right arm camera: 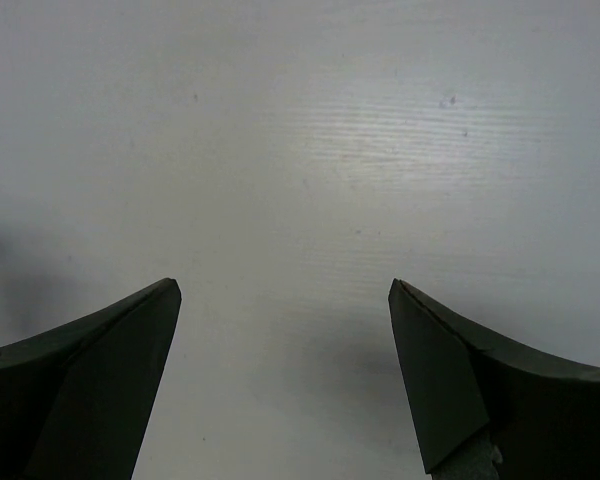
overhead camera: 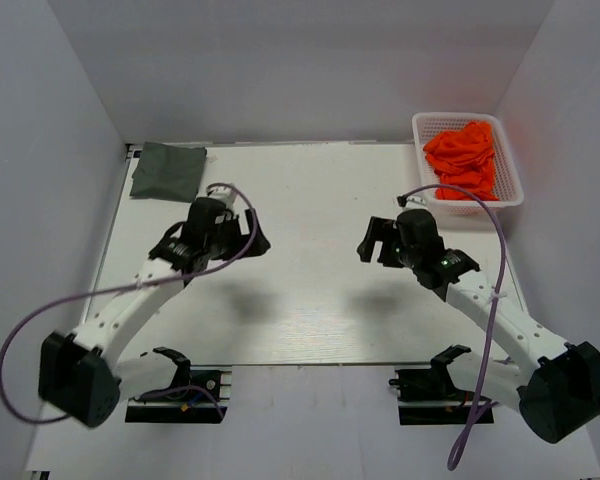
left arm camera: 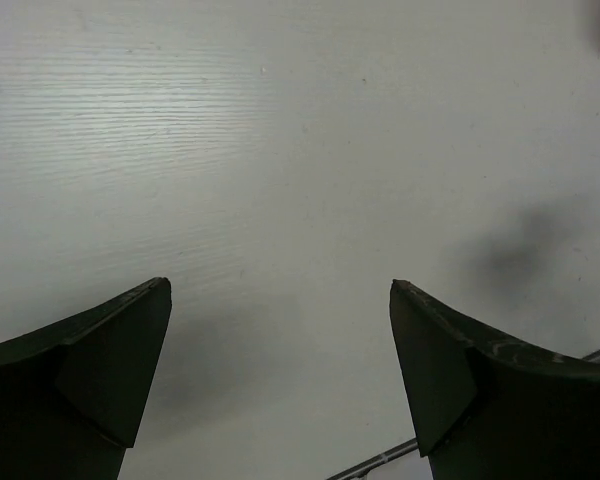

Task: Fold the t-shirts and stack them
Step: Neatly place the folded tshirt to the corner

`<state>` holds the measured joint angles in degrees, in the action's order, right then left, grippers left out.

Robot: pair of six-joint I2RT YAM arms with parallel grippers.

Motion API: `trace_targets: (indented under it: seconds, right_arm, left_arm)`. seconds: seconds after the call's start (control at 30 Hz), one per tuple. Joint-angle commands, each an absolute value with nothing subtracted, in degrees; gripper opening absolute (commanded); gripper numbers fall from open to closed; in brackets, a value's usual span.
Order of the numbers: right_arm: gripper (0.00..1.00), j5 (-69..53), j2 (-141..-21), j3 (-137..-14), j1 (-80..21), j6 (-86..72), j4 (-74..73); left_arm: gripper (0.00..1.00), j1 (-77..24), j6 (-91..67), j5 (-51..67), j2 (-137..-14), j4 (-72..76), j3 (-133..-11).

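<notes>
While left tool [overhead camera: 248, 228] and right tool [overhead camera: 372, 238] both hang released over bare desk [overhead camera: 310, 300], status as I read it: early, about 1 shirt in.

Done:
- 1 grey shirt [overhead camera: 168, 170] lies at the upper left corner of the desk in the top view, as a compact flat rectangle. Looks folded. Nothing sits on it, so the stack is 1 high at best.

Left:
- orange shirts [overhead camera: 463, 157] are bunched in a white basket [overhead camera: 510, 196] at upper right, crumpled, none laid out. Can't count them from the heap; more than 1 seems likely.
- Each needs pulling out, spreading, folding, then placing on the grey one.

Tools:
- left tool: jaws wide apart, nothing between them. Sits just below and right of the grey shirt, not touching it. Its wrist view shows only desk between the fingers.
- right tool: jaws wide apart, empty. Mid-right of the top view, below and left of the basket, apart from it. Wrist view same, only desk.

No shirt lies mid-desk, so no fold is in hand right now. My guess at the next step: a fetch from the basket, with the right arm nearer. Risk: the heap looks tangled, so 1 pinch could drag 2 shirts.
</notes>
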<state>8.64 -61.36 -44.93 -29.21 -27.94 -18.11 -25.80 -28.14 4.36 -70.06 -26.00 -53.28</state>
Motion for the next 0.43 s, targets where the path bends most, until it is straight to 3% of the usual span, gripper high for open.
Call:
trace_targets:
  seconds: [0.0, 0.17, 0.4]
  right_arm:
    - [0.91, 3.25, -58.27, -41.31, -29.0, -30.67, -15.12]
    - [0.91, 4.04, -52.39, -36.4, -29.09, -32.96, -10.48]
    - [0.91, 6.41, -49.13, -34.98, -29.0, -33.48, -12.02]
  left_arm:
    - [1.0, -25.75, -31.9, -0.51, -57.94, -26.53, -48.6]
    - [1.0, -26.28, -30.51, -5.09, -55.81, -30.93, -50.0]
    - [1.0, -26.81, -30.5, -0.98, -56.96, -27.69, -49.75]
